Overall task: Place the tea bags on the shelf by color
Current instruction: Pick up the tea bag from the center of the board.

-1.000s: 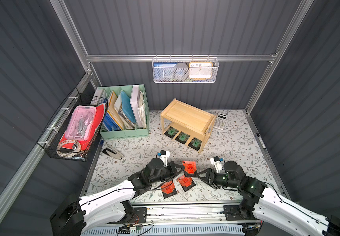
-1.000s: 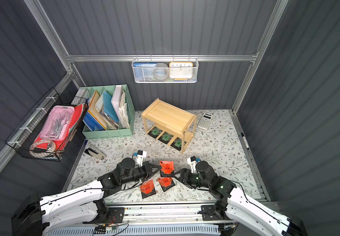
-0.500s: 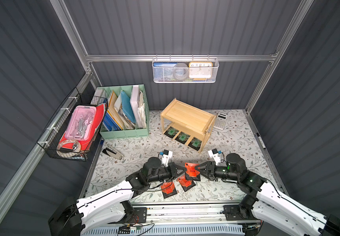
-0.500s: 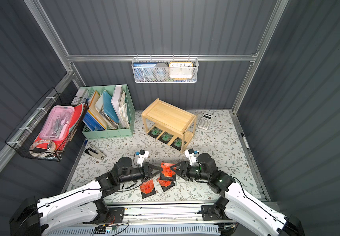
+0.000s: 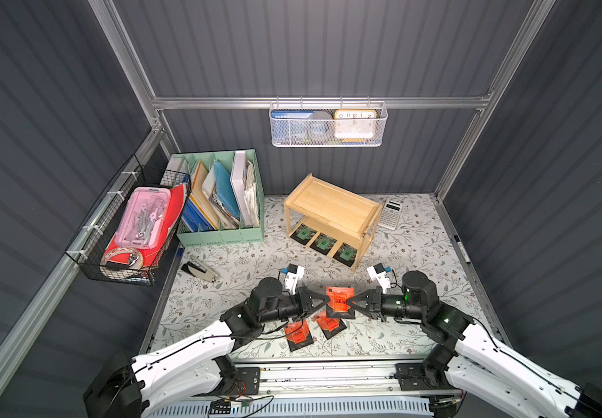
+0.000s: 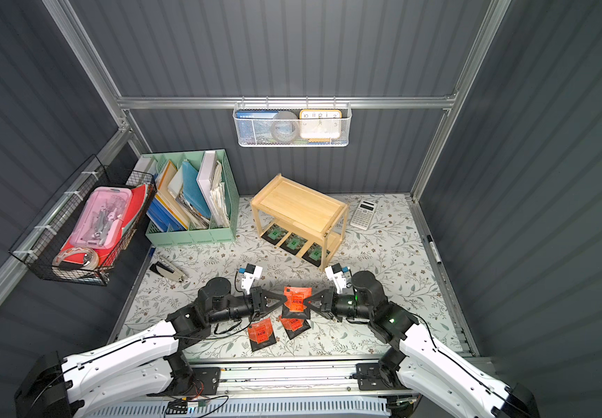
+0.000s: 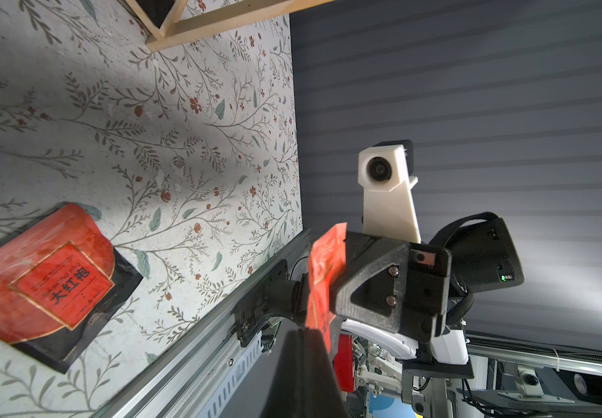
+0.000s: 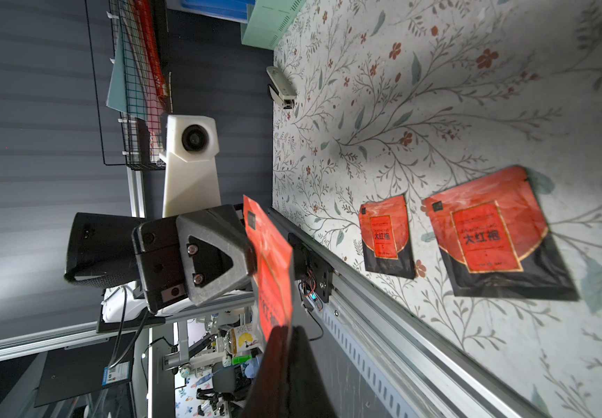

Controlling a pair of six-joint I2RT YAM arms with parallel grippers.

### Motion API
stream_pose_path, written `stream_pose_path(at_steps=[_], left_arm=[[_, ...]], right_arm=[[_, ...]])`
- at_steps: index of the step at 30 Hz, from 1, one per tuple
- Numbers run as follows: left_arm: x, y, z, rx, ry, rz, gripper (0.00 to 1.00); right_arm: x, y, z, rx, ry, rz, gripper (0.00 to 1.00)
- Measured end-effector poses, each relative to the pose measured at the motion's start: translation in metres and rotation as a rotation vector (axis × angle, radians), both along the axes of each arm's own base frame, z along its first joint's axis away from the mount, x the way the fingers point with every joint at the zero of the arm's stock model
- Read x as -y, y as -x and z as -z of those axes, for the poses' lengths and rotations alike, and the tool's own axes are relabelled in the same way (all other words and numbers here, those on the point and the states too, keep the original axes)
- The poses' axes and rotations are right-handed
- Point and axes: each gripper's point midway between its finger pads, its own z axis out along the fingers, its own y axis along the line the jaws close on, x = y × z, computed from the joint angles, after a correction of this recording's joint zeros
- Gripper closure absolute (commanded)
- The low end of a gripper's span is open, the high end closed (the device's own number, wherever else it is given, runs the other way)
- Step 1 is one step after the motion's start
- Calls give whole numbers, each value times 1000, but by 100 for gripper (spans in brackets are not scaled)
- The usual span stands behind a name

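Note:
One red-orange tea bag [image 5: 340,302] [image 6: 296,302] hangs upright above the table's front middle. My left gripper [image 5: 327,301] [image 7: 308,330] is shut on one edge of it, and my right gripper [image 5: 352,302] [image 8: 285,329] is shut on the opposite edge. In the wrist views the held bag [image 7: 323,275] [image 8: 270,260] stands edge-on between the two grippers. Two more red tea bags [image 5: 297,334] [image 5: 330,323] lie flat on the table just below. The wooden shelf [image 5: 332,206] stands behind, with three green tea bags [image 5: 324,241] in a row on its lower tier; its top tier is bare.
A mint-green file organizer [image 5: 220,202] stands left of the shelf and a calculator [image 5: 390,214] to its right. A stapler [image 5: 198,269] lies at the left, a marker [image 5: 461,249] along the right edge. A black wire basket [image 5: 129,231] and a white mesh basket [image 5: 328,125] hang on the walls.
My right gripper has swung in from the right toward the raised red tea bag and shut on its free edge. The left gripper has kept its hold.

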Motion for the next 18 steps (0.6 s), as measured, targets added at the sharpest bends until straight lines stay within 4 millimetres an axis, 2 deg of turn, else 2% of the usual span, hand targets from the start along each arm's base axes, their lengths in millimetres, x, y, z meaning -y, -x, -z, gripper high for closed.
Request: stream_pose_path(at_steps=[2, 4, 7, 11, 18], left_arm=[[-2, -1, 3, -2, -12, -7, 61], [-4, -4, 5, -6, -23, -23, 44], [-8, -10, 9, -7, -50, -55, 27], [-15, -19, 8, -6, -77, -113, 13], [-40, -33, -11, 26, -126, -271, 2]], right_arm=[[0, 0, -2, 4, 1, -1, 100], [0, 0, -6, 10, 6, -2, 100], [-1, -2, -17, 31, 7, -4, 100], [-2, -9, -35, 64, 23, 4, 100], [-4, -33, -74, 136, 57, 69, 100]])
